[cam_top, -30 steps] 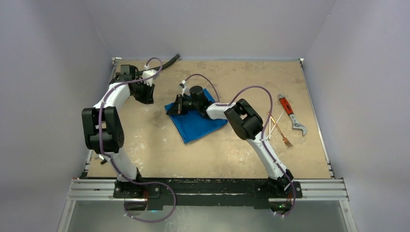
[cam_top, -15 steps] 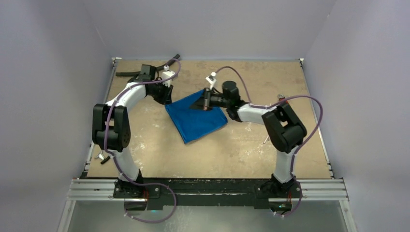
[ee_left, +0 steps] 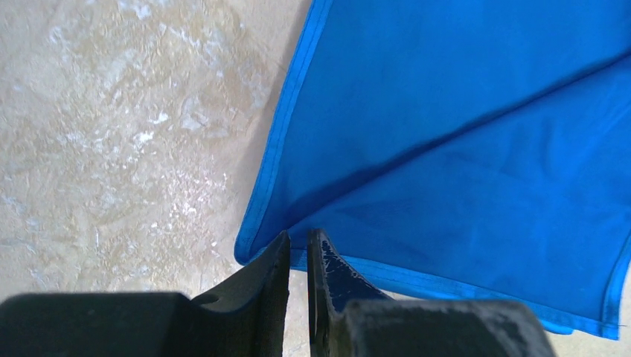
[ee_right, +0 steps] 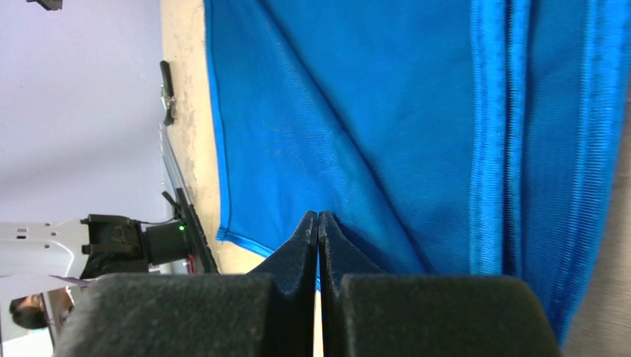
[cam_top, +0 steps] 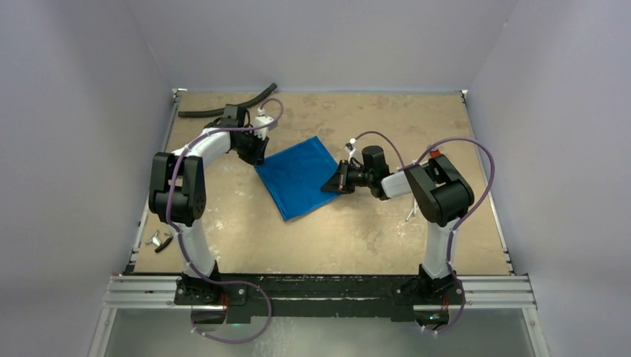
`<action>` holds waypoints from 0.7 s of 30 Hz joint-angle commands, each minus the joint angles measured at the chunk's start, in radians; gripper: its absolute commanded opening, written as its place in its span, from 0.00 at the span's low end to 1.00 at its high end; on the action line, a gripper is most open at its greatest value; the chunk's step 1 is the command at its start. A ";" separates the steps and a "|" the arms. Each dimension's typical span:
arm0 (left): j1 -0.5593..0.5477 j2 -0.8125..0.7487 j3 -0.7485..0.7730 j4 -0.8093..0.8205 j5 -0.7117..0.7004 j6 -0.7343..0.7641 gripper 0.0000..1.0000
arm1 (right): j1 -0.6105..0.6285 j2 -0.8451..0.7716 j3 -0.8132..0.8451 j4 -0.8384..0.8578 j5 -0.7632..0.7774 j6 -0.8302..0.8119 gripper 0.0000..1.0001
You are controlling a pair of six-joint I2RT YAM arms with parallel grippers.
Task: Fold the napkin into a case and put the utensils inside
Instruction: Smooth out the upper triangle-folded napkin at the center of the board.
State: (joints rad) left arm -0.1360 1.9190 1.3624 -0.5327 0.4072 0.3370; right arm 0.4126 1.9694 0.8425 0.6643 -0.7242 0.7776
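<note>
Napkin (cam_top: 301,177), bright blue, spread flat, stitched hems, diagonal crease

One napkin (cam_top: 298,178), one black hose (cam_top: 227,105).

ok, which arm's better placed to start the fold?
Probably right: right fingers are shut on the napkin edge, creases running from them; left fingers sit at its corner, slightly parted, grip unclear.
</note>
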 commanded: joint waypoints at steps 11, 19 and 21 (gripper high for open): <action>0.001 0.014 -0.078 0.100 -0.114 0.065 0.12 | -0.037 0.030 -0.002 -0.041 0.038 -0.122 0.00; 0.000 0.029 -0.097 0.116 -0.089 0.054 0.13 | -0.036 0.013 0.030 -0.095 0.039 -0.168 0.00; 0.001 0.015 -0.089 0.098 -0.074 0.046 0.13 | -0.037 -0.020 0.052 -0.129 0.039 -0.190 0.00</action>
State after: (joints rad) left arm -0.1360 1.9358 1.2781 -0.4423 0.3111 0.3851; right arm 0.3820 1.9949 0.8532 0.6380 -0.7261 0.6727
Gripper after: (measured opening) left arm 0.125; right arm 0.004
